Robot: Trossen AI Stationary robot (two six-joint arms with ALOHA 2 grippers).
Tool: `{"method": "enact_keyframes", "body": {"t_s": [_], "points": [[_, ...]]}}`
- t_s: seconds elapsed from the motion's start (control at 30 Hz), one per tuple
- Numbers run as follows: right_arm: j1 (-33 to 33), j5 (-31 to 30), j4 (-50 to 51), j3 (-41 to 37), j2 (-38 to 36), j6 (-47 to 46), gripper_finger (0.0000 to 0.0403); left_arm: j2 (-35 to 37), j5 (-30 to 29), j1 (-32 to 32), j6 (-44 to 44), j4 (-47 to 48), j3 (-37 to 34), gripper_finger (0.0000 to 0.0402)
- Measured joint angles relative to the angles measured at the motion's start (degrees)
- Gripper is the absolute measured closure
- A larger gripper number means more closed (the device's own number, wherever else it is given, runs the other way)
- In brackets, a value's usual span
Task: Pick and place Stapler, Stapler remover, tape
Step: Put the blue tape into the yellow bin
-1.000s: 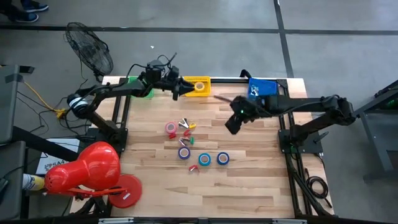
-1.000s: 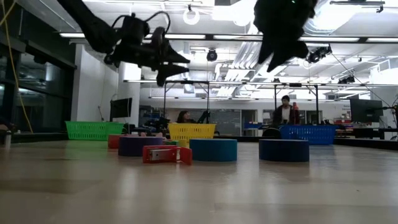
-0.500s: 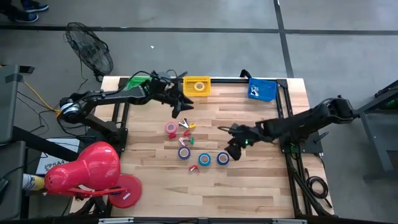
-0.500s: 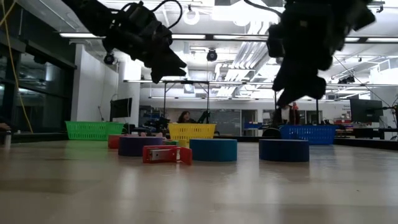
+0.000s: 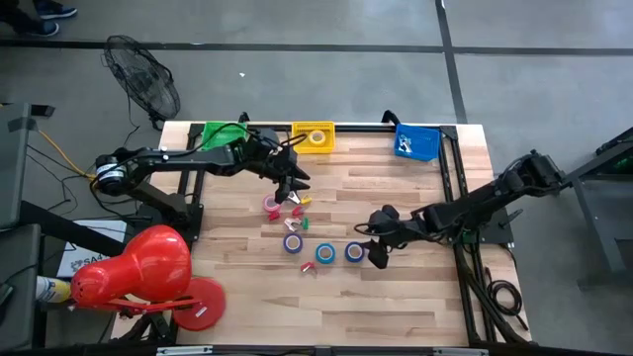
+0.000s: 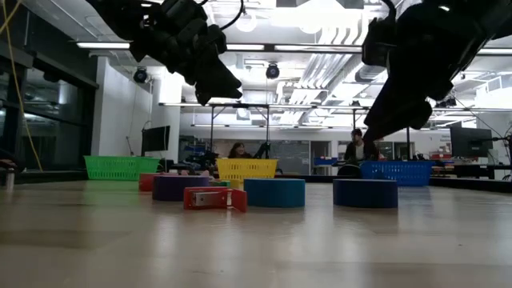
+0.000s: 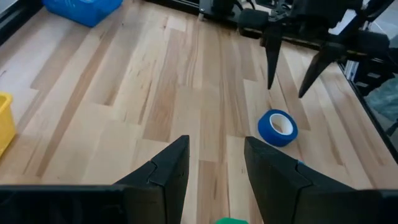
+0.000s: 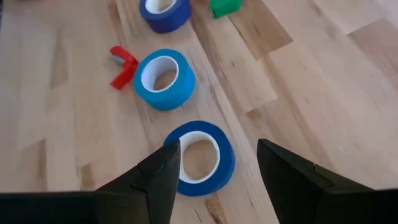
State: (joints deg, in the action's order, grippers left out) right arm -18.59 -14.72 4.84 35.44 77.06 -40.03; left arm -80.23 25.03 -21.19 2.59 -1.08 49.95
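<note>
The right claw [image 8: 211, 168], its fingers apart, hangs over the dark blue tape [image 8: 199, 158] at the bottom middle of the right wrist view, so it should drop straight down and pinch the ring's wall gently.

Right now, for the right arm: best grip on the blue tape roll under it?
Come straight down on the blue tape roll. It lies flat, hole up: one jaw in the pale core, one outside, pinching the wall. The right gripper is open and hangs nearly above it; avoid the side facing the neighbouring light-blue roll.
</note>
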Motion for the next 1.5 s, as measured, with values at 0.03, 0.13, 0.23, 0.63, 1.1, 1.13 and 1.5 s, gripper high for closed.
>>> {"method": "enact_keyframes", "body": {"t_s": [0.03, 0.13, 0.23, 0.63, 1.1, 1.13, 1.5], "points": [[0.0, 0.3, 0.0, 0.1, 0.6, 0.0, 0.0198, 0.0, 0.0, 0.0, 0.0, 0.0, 0.0, 0.025], [0.0, 2.1, 0.7, 1.2, 3.7, 0.1, 0.0198, 0.0, -0.1, 0.0, 0.0, 0.1, 0.0, 0.025], [0.0, 3.8, 2.8, 3.8, 8.0, 0.6, 0.0199, 0.0, -0.1, 0.0, 0.0, 0.2, 0.0, 0.025], [0.2, 0.9, 15.6, 15.1, 20.9, -1.0, 0.0199, 0.0, -0.2, 0.0, 0.0, 1.1, 0.0, 0.025], [0.7, 4.0, 31.0, 19.3, 22.3, -17.1, 0.0241, 0.0, -0.6, -0.1, -0.5, 1.3, 0.0, 0.025], [1.0, 4.5, 31.3, 19.3, 22.2, -18.3, 0.0248, 0.0, -0.6, -0.1, -0.7, 1.3, 0.0, 0.025], [3.1, 7.9, 31.1, 19.2, 22.3, -20.0, 0.0343, 0.0, -0.8, -0.1, -0.9, 1.3, 0.0, 0.025]]}}
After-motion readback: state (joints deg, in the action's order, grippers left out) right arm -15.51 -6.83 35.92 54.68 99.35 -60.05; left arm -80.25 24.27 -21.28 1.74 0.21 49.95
